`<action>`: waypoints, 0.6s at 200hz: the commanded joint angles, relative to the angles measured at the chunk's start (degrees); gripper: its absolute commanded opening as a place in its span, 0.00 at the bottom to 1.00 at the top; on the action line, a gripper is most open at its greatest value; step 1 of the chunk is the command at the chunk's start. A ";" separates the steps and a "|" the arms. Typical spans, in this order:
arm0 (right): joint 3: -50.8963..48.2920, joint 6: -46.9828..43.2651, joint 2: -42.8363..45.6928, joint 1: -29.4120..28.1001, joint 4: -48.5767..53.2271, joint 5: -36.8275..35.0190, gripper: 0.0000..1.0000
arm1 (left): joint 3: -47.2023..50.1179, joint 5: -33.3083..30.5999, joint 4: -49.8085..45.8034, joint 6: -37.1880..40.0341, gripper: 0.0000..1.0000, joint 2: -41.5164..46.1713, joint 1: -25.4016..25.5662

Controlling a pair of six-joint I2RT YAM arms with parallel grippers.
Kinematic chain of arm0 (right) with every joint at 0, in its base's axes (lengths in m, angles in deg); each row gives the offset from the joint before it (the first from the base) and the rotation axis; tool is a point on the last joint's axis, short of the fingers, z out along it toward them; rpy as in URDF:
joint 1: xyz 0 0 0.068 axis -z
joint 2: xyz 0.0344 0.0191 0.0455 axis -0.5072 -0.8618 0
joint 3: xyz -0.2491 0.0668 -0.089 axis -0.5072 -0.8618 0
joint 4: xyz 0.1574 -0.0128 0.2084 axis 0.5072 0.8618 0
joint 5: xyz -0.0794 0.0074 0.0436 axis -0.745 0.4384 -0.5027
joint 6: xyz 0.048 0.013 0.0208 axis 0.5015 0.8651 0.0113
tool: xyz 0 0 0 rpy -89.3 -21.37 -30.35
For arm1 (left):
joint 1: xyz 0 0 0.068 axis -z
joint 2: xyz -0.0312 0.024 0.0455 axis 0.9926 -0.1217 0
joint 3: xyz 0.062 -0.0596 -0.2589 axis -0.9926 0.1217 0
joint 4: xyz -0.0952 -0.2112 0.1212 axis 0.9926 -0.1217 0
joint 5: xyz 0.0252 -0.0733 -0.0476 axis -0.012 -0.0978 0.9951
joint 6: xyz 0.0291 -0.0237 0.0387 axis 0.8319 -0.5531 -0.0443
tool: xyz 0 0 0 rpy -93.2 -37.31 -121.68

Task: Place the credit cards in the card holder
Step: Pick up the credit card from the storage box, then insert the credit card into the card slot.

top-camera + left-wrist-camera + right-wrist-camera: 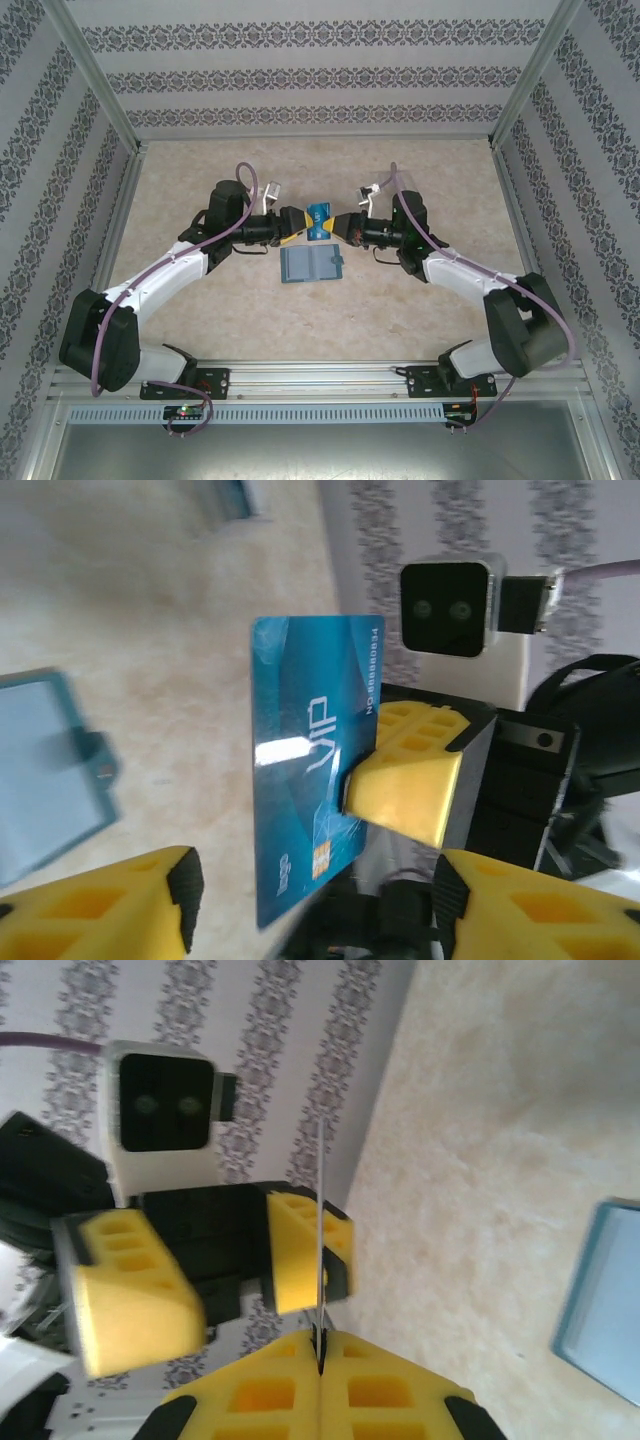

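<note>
A blue credit card (320,222) marked VIP hangs in the air between the two arms at mid-table. My right gripper (320,1360) is shut on its right long edge, and the card (320,1210) shows edge-on there. In the left wrist view the card (300,750) stands flat-on, pinched by the right gripper's yellow fingers (405,795). My left gripper (318,900) is open, its pads on either side of the card's end and apart from it. The card holder (311,265) lies open on the table just in front of the grippers, its grey-blue inside facing up.
The beige table (200,200) is boxed in by patterned walls (300,75) with metal corner posts (100,75). Both arms reach inward from their bases at the near rail (320,380). The left wrist camera block (165,1095) faces the right wrist closely.
</note>
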 commanded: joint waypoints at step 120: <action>3.73 -14.85 -24.60 0.27 5.31 1.22 0.00 | 1.35 -27.33 -16.90 15.58 0.67 -14.55 1.20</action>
